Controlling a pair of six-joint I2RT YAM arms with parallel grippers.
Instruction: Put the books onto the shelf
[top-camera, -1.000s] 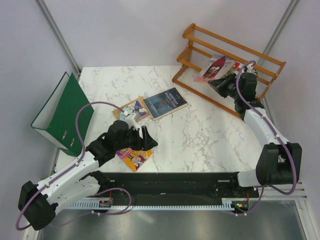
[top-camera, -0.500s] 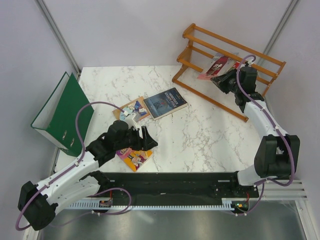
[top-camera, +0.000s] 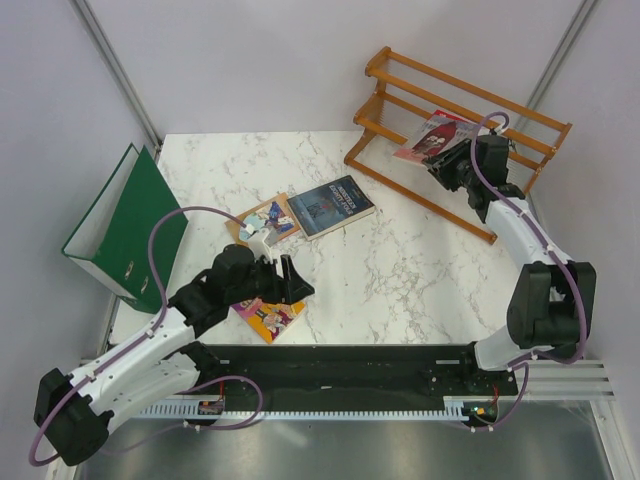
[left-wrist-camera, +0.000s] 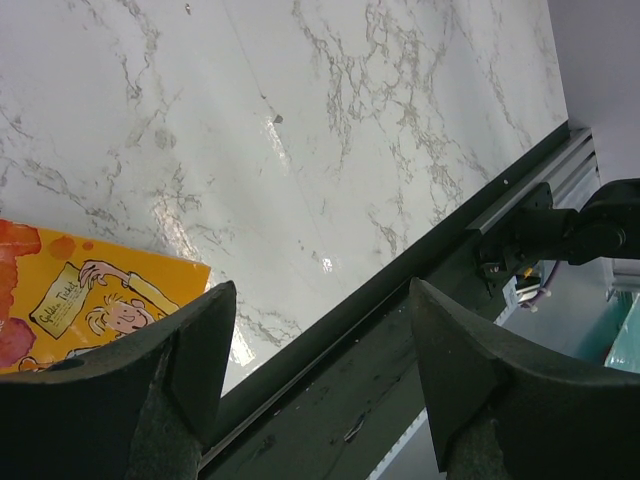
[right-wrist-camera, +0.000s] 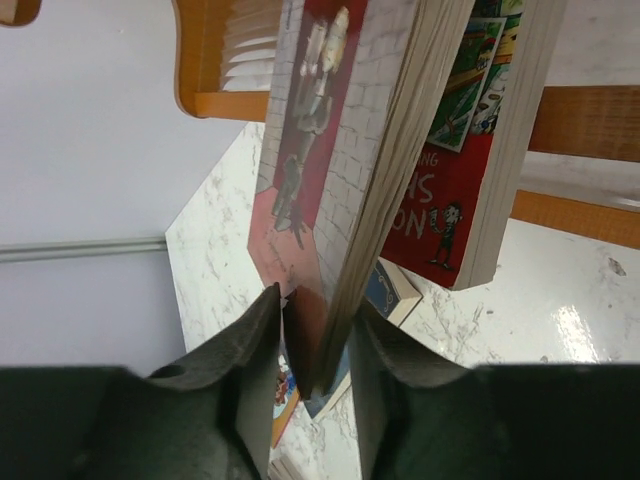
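One pink book (top-camera: 431, 134) lies lengthwise across shelf (top-camera: 470, 91) slats, right claw (right-wrist-camera: 316, 345) flanking it, grip unclear; left claw (left-wrist-camera: 320, 340) spread.

Five books: the pink book (top-camera: 432, 133) and the red book (right-wrist-camera: 450, 200), two at the one shelf (top-camera: 470, 90); the dark blue book (top-camera: 330, 207), the tan book (top-camera: 268, 218) and the purple-and-yellow book (top-camera: 270, 315), three on the surface (top-camera: 420, 270). One green binder (top-camera: 130, 225). Two tools: the left tool (top-camera: 298, 278) and the right tool (top-camera: 440, 160)

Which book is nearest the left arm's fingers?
The yellow book, flat just beside the left fingers; the tan book and dark blue book lie farther away.
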